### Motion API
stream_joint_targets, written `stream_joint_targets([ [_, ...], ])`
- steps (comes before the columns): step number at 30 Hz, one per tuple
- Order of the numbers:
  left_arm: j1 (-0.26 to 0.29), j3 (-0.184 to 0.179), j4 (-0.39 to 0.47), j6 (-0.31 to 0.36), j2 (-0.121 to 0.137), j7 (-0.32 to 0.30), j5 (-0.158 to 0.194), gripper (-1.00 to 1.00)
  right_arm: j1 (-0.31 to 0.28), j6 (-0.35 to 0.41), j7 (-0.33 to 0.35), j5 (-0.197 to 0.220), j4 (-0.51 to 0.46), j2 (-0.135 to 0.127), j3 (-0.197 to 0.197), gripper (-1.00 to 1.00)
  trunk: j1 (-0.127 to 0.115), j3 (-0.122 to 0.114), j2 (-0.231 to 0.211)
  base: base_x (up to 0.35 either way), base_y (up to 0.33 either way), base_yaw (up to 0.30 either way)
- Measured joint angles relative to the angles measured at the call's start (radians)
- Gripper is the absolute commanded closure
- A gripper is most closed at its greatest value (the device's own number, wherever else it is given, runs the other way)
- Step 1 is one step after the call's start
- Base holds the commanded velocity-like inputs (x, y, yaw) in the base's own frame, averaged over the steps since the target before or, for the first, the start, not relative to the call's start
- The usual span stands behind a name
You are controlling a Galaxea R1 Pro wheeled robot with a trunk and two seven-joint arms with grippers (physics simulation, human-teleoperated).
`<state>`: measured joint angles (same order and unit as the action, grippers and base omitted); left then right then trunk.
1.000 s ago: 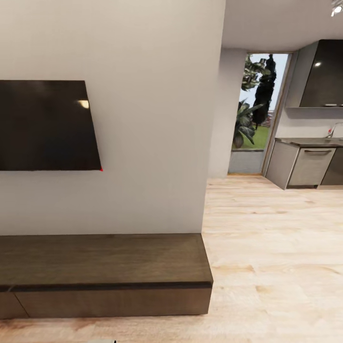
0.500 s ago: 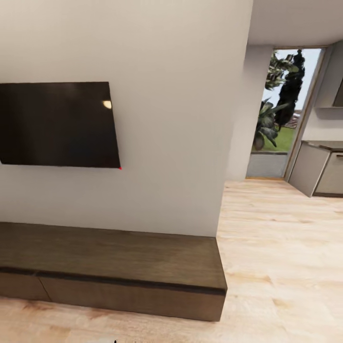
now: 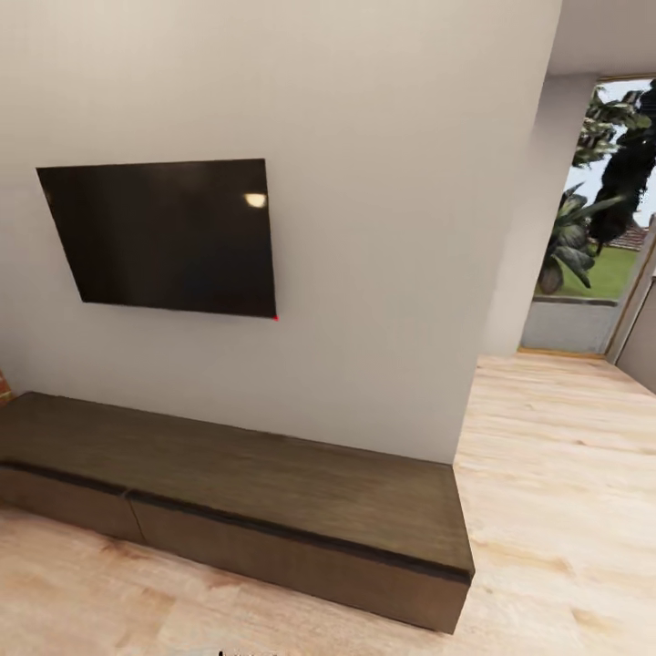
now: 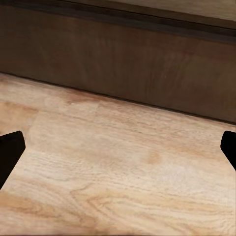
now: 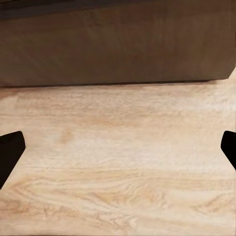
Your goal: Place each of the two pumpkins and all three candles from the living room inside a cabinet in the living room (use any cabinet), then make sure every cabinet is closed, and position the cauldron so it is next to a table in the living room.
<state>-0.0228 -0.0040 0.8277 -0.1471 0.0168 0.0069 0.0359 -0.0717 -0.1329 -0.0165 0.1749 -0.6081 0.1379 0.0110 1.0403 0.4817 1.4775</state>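
Observation:
The long, low, dark-brown cabinet runs along the wall below a wall-mounted screen, its flat fronts shut. Its front face also shows in the left wrist view as the cabinet and in the right wrist view as the cabinet, both above pale wood floor. My left gripper is open, its black fingertips far apart with nothing between them. The right gripper is open too, with only floor between its fingertips. No pumpkins, candles, cauldron or table are in view.
A black screen hangs on the pale wall above the cabinet. To the right of the wall's end, pale wood floor leads to a glass door with plants behind it.
The whole head view has swung left: the screen and cabinet have shifted right in the picture, and the kitchen units at the right have slid out of view.

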Motion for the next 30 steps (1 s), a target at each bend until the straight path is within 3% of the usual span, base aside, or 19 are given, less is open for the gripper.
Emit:
stream_joint_targets([
  [21, 0.001, 0.000, -0.002, 0.001, 0.001, 0.000, 0.000, -1.00, 0.000, 0.000, 0.000, 0.000, 0.002, 0.001, 0.001, -1.00, 0.000, 0.000, 0.000, 0.000, 0.000, 0.293],
  [30, 0.002, -0.001, -0.015, 0.001, 0.001, 0.000, 0.001, -1.00, 0.000, 0.001, 0.000, -0.003, 0.004, 0.001, 0.037, -1.00, 0.000, 0.000, 0.000, 0.000, 0.000, 0.293],
])
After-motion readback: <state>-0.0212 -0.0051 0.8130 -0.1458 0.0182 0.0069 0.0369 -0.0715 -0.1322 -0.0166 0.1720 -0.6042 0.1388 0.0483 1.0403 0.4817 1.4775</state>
